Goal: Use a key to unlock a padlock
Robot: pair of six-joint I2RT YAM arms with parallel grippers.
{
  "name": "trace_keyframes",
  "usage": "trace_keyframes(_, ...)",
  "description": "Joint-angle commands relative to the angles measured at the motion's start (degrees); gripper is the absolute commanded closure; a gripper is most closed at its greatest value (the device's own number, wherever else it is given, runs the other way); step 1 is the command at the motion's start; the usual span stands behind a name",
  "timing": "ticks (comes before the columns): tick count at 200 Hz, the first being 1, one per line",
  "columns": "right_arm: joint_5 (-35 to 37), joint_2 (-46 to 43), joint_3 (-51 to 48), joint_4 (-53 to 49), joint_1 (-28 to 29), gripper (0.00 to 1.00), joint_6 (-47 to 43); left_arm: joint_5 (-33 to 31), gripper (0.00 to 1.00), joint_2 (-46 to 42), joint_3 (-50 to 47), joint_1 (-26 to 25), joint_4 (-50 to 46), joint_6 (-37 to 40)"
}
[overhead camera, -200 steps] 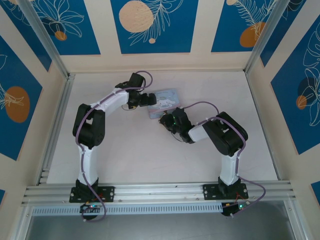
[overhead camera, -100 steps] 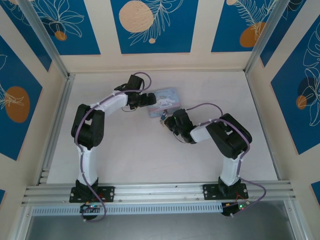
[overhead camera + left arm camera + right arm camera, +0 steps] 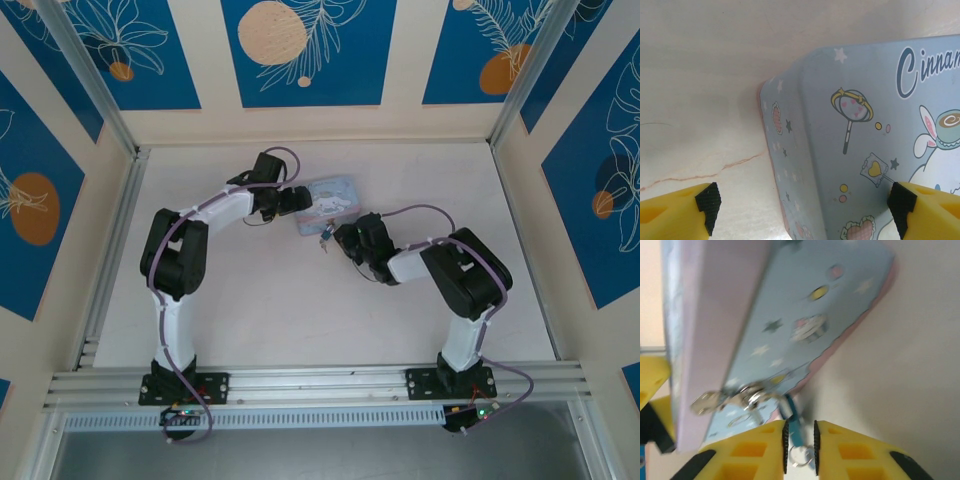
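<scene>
The pastel blue cartoon tin lies mid-table. From a metal hasp on its front hangs the padlock, small and bluish, also seen as a speck from above. My right gripper is just off the padlock, its jaws a narrow gap apart; the padlock hangs beyond the pads, with nothing between them. A small metal ring shows at the padlock's near end; a small key hangs just below the padlock. My left gripper stands open wide across the tin's corner, the right pad at the lid and the left pad apart from the tin's side.
The pale table is walled on three sides by blue-and-cream panels. An aluminium rail runs along the near edge by the arm bases. Both arms reach in toward the tin, with the right arm's elbow out to the right.
The right wrist has shifted a little right and back from the tin's front; its jaws closed, then parted slightly. The left jaws narrowed a bit. The tin stayed put.
</scene>
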Motion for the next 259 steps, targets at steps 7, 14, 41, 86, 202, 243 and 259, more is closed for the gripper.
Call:
trace_keyframes(7,-1.5,-2.6,-1.0,-0.6,1.4,0.68,-3.9,-0.6,0.11,2.5,-2.9,-0.4,-8.4,0.4)
trace_keyframes(14,-1.7,-2.6,-0.9,-0.9,1.6,0.64,-4.6,-0.5,0.11,2.5,-2.8,-0.4,-8.4,0.5)
trace_keyframes(41,-1.6,-1.4,-0.2,-3.0,2.2,0.56,-6.0,-0.2,0.11,2.8,-2.4,-0.4,-8.5,0.4)
trace_keyframes(86,1.0,2.2,3.5,-6.2,3.6,0.55,-11.1,0.7,0.11,3.1,-2.4,-0.4,-8.2,0.1)
trace_keyframes(202,12.6,8.6,11.4,-15.3,6.5,0.70,-15.5,1.8,0.13,4.0,-1.9,-0.4,-8.2,0.4)
trace_keyframes(243,14.9,8.8,11.7,-16.0,6.7,0.84,-14.8,2.0,0.13,4.1,-1.7,-0.4,-8.4,0.3)
trace_keyframes(259,14.9,8.0,10.9,-15.3,6.5,0.91,-14.3,2.1,0.13,4.1,-1.8,-0.4,-8.4,0.3)
